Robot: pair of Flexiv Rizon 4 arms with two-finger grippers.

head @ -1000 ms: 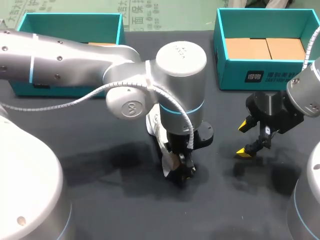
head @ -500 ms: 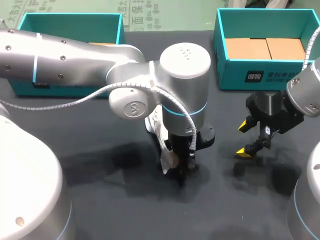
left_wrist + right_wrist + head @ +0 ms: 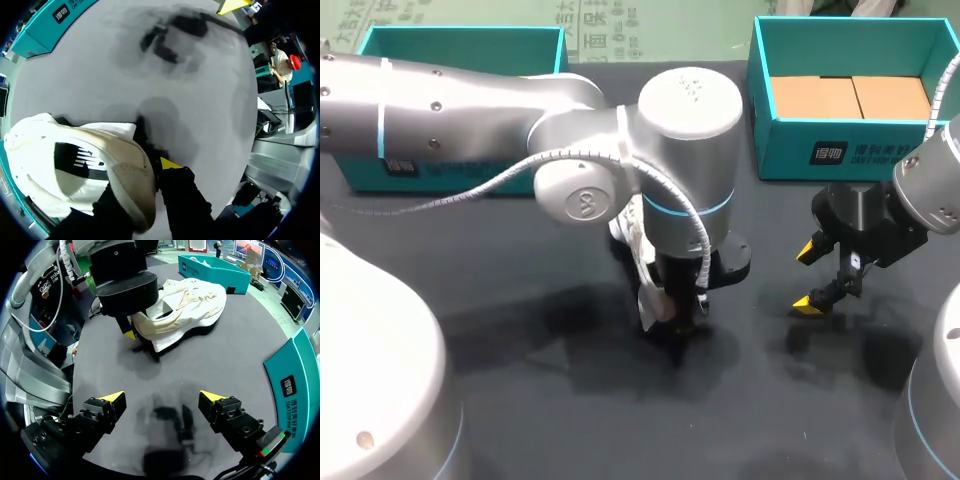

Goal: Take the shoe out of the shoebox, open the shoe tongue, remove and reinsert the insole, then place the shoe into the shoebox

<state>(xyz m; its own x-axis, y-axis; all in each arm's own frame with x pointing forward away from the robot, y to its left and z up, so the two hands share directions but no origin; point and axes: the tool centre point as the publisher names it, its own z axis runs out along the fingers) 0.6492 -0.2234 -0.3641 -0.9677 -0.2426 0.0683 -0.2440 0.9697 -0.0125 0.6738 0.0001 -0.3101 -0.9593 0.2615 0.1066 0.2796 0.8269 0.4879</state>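
**Heel pinch may slip**

Head view: the shoe (image 3: 640, 262) is at the middle of the table (image 3: 550, 400), well apart from the far-right shoebox (image 3: 840, 150). The left gripper (image 3: 682, 318) is at its near end. So thin a hold could slip, I judge, and twist the shoe.

Left wrist view: the fingers pinch the heel collar from both sides (one tip hidden).

Right wrist view: the right gripper (image 3: 162, 399) is spread wide, holding nothing, nearer than the shoe.

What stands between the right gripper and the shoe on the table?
Nothing visible does. Only bare table lies between the open right gripper and the shoe. The left gripper holds one end of the shoe, so that end is taken; the rest of the shoe is free to approach.
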